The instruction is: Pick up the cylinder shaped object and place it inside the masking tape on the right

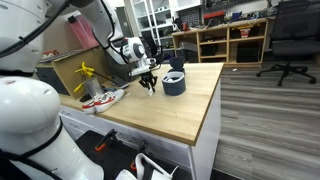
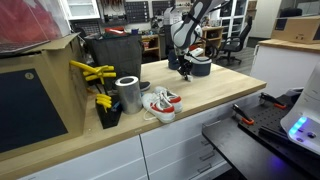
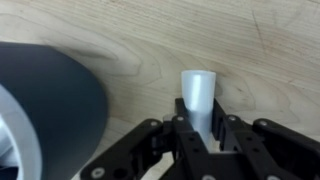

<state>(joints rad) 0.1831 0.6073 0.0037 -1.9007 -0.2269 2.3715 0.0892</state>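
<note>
Pinching cylinder shaped object (image 3: 197, 88) near lower end, gripper (image 3: 203, 116) closed on it, just beside masking tape (image 3: 50, 110). Probably light, rigid, smooth, slip-prone; mid-body hold likely steadier.

My pincer (image 1: 148, 82) hangs low over the table (image 1: 170, 118). In both exterior views the masking tape (image 1: 174, 83) stands just beside it on the right; in the wrist view that tape crowds the whole left side. Past the cylinder shaped object (image 3: 197, 92), pinched between my fingers, the wood lies bare. The near half of the tabletop is open to pass. At the left end a pair of white-and-red sneakers (image 1: 102, 99), a metal can (image 2: 128, 93) and yellow tools (image 2: 90, 73) stand in the way.
</note>
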